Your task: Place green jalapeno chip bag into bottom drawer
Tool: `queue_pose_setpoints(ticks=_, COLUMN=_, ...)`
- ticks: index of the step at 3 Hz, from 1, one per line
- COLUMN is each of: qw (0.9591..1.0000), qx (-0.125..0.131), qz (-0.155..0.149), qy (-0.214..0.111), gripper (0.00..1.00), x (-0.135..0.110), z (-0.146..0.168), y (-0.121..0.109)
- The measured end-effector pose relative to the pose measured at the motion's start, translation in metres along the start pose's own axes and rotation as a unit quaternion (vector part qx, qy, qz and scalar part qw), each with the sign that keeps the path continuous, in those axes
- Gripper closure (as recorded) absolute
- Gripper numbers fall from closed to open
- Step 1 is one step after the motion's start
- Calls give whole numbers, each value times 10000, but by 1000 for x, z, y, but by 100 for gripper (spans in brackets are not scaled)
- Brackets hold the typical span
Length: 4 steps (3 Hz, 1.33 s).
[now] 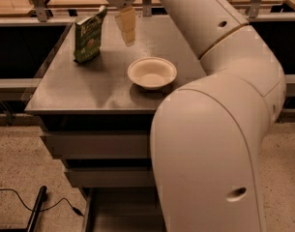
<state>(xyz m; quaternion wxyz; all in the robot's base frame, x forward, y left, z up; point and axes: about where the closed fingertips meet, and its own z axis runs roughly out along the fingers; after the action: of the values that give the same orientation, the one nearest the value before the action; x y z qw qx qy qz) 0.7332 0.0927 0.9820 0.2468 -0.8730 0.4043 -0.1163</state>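
Note:
The green jalapeno chip bag (87, 36) stands upright near the back left corner of the grey cabinet top (89, 86). My gripper (127, 28) hangs above the top at the back, just right of the bag and apart from it, holding nothing. The bottom drawer (119, 212) is pulled out at the foot of the cabinet; part of its grey floor shows, and my arm hides its right side.
A white round bowl (152, 72) sits on the cabinet top, right of centre. Two shut grey drawers (98, 146) lie below the top. My large white arm (219, 129) fills the right half of the view. A black cable (36, 207) lies on the floor at the left.

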Motion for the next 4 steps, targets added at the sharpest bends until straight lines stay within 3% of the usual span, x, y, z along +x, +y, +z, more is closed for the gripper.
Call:
queue_pose_setpoints(ticks=1, qw=9997, qx=-25, qz=-221, qy=-64, gripper=0, x=-16, z=11, y=-12)
queue_pose_setpoints(ticks=3, qw=9986, qx=-425, qz=-316, qy=23, gripper=41, x=-20, z=46, y=-11)
queue_pose_setpoints(ticks=4, qw=9985, qx=-446, qz=-317, qy=22, gripper=65, x=-26, z=50, y=-11)
